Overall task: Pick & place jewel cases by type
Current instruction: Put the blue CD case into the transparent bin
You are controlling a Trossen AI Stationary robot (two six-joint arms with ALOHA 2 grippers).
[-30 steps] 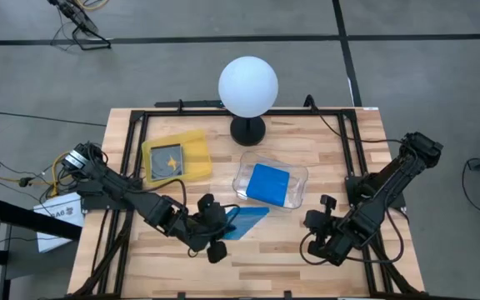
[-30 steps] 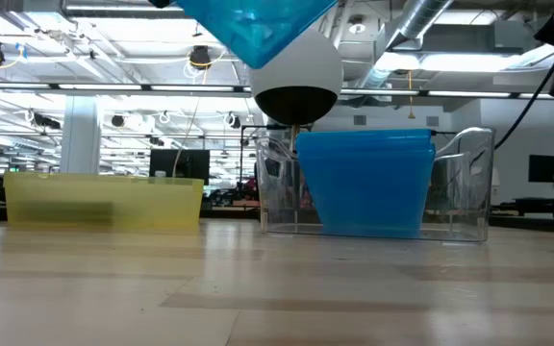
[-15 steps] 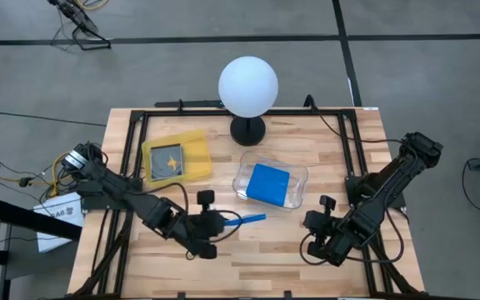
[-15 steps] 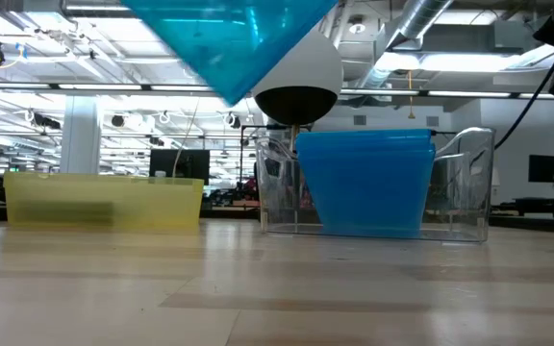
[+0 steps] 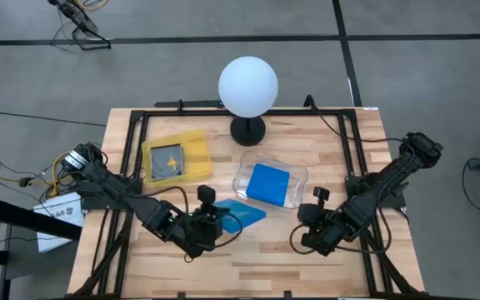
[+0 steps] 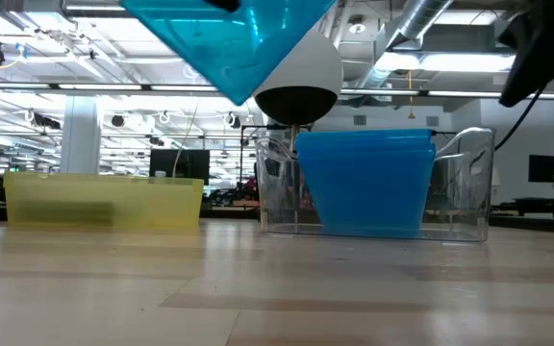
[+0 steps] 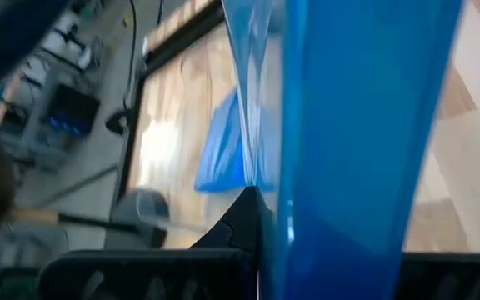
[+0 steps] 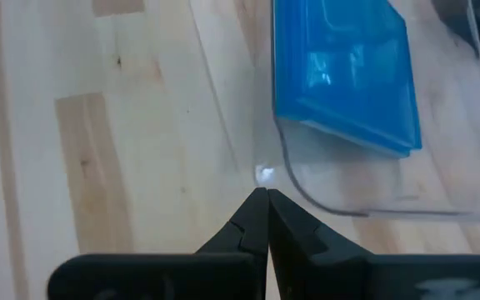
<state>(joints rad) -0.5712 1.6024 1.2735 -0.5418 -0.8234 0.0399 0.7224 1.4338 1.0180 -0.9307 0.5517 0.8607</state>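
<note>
Tilted flatter now, blue jewel case point(image 5: 242, 213) seemingly points trayward.

Overhead and table-level views share clear tray point(image 5: 271, 185).

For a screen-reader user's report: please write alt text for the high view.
The left tool holds a blue jewel case above the wooden table, beside a clear tray of blue cases. A yellow tray holds a dark case.

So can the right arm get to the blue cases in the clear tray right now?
Probably yes. The right gripper hangs shut and empty beside the clear tray, with nothing between it and the blue cases. It would need to open first.
</note>
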